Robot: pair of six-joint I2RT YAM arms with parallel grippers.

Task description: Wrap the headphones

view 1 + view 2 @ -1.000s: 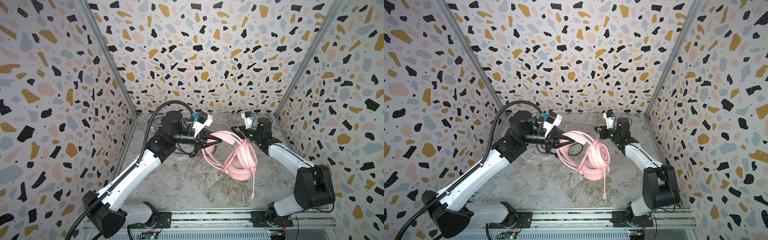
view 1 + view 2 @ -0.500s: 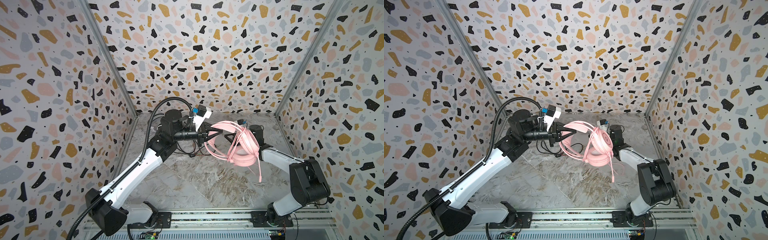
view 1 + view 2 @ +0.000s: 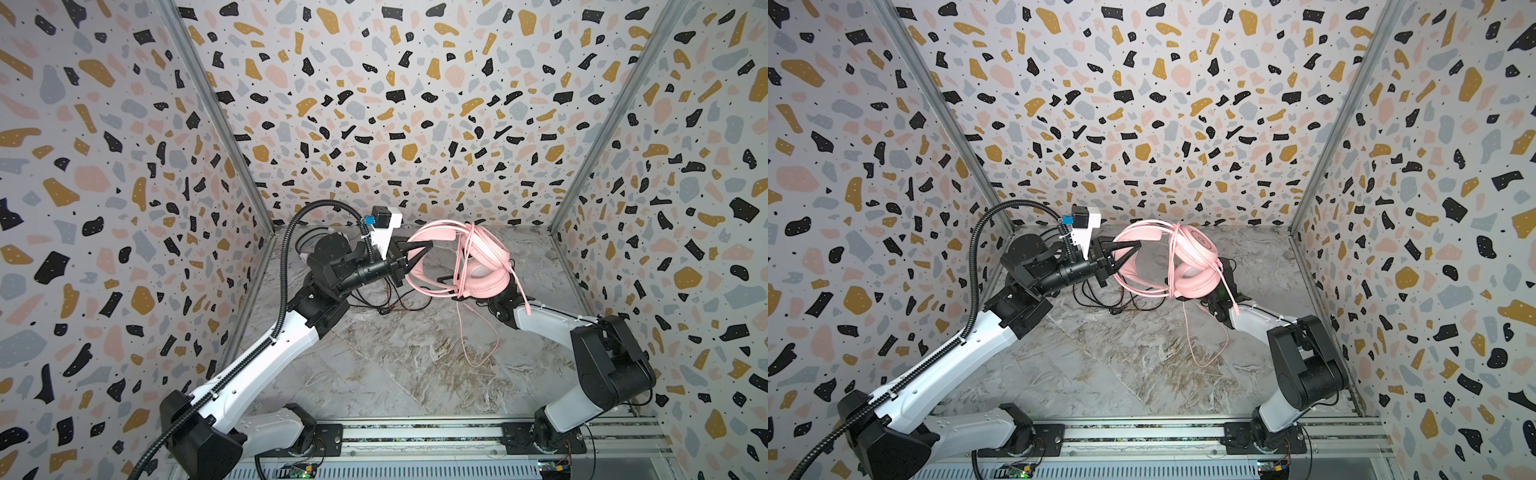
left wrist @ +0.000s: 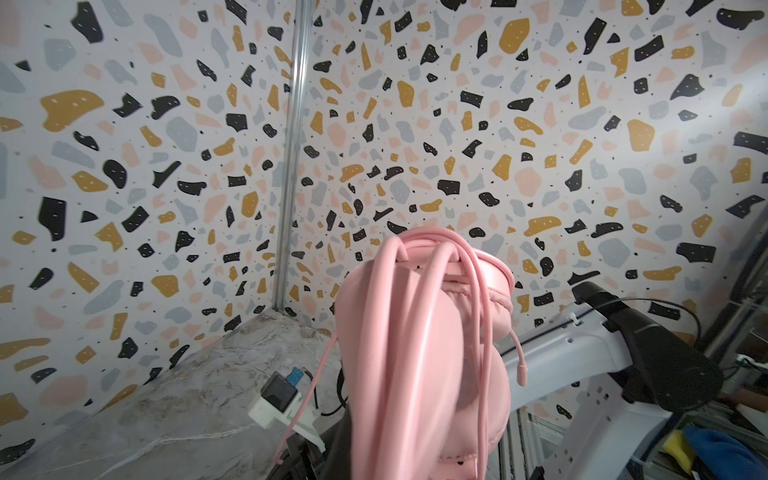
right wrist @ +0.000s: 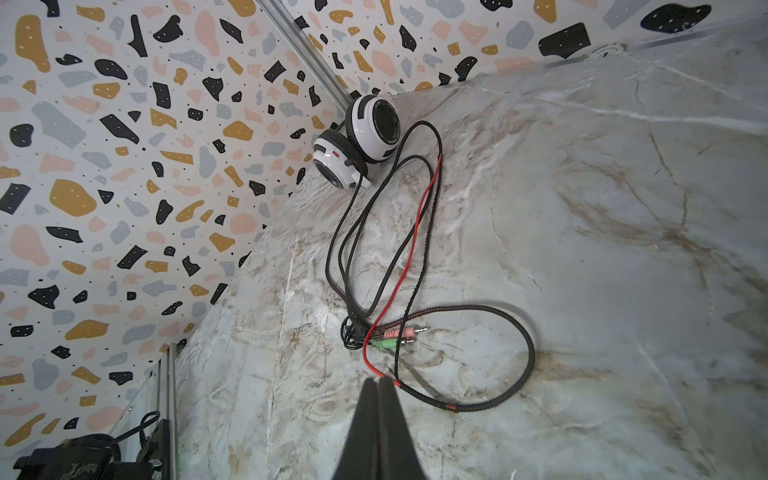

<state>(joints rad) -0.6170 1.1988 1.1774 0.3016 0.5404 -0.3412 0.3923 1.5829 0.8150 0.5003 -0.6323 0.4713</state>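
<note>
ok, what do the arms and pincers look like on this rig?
Both arms have white shells and black joints: left arm, right arm. Left pincer and right pincer are black, tapered. Black corrugated conduit runs along the left arm.

Front half of the grey marble-patterned floor (image 3: 386, 374) lies bare between the two arm bases (image 3: 286, 428): widest passage. Mid-back, the pink over-ear headset (image 3: 484, 266) hangs clear of the floor, headband pinched in the left gripper (image 3: 419, 255), blocking the centre there. Its thin pink cable (image 3: 477, 365) droops from it in a slack loop low over the floor just in front; contact cannot be told. Beneath the left gripper, loops of black braided cable (image 5: 530, 353) with a red wire (image 5: 419, 216) and two jack plugs (image 5: 399, 333) sprawl on the floor. A white-and-black headset (image 5: 365, 137) sits in a floor corner against the terrazzo-print wall (image 5: 104, 166). Marble past the outermost loop is bare.
</note>
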